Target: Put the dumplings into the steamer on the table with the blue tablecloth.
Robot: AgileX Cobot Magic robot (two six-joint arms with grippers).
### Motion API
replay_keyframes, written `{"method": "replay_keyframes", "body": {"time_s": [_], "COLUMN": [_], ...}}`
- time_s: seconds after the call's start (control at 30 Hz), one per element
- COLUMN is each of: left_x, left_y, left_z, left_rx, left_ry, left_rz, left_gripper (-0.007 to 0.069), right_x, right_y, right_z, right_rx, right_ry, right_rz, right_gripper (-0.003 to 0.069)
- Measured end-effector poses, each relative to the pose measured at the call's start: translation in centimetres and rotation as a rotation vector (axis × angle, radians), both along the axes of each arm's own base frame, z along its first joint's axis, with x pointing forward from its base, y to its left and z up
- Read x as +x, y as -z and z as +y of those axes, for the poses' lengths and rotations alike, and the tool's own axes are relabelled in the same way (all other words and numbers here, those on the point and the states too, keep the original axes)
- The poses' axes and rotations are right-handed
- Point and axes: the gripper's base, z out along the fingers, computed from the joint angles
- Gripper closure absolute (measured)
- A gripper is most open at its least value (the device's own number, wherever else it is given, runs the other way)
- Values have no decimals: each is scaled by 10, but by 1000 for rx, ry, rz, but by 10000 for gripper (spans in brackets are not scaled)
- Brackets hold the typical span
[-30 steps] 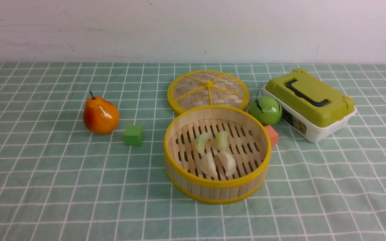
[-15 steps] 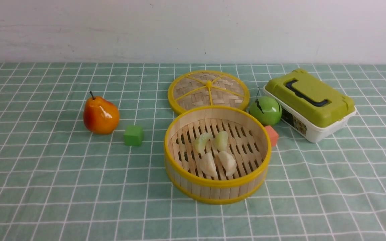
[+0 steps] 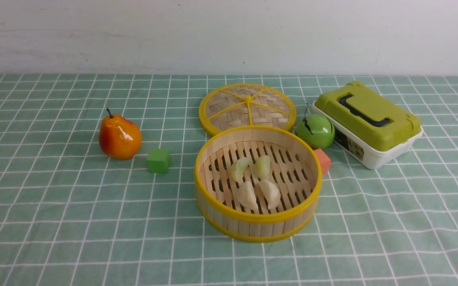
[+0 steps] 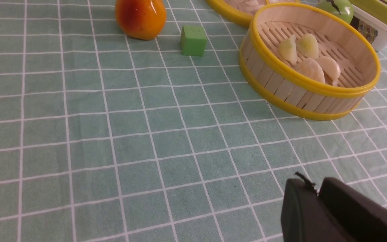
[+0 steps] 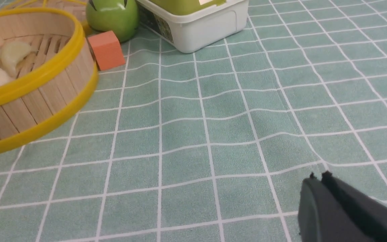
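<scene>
I'm seeing all four dumplings [image 3: 255, 180] lying in the steamer [image 3: 257, 222]; the lid [image 3: 247, 106] is sitting at its 12 o'clock. Left gripper [image 4: 316, 191] and right gripper [image 5: 319, 178] are both pressed together, holding nothing.

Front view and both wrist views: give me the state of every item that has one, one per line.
Round bamboo steamer with yellow rims: uncovered, upright, holding all four dumplings.
Two pale green and two cream-white crescent dumplings: lying on the steamer's slatted floor.
Flat woven bamboo lid with yellow spokes: off, lying behind the steamer.
White plastic box with green lid: closed.
Left gripper: shut, empty.
Right gripper: shut, empty.
</scene>
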Motion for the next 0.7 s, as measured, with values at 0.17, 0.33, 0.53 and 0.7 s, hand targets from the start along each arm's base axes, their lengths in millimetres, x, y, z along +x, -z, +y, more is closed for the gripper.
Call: {"method": "replay_keyframes", "body": {"time_s": [0.17,0.33,0.53,0.7], "left_x": [0,0,0,0], "left_y": [0,0,0,1], "left_z": [0,0,0,2], "left_rx": [0,0,3,20], "left_ry": [0,0,-2,-10], "left_rz": [0,0,-2,3], "left_gripper": [551,545,537,534], "right_x": [0,0,0,0], "right_y": [0,0,0,0], "right_z": [0,0,0,0], "right_rx": [0,0,-1,-1], "right_ry": [0,0,0,0], "right_rz": [0,0,0,0], "right_gripper": [650,646,634,628]}}
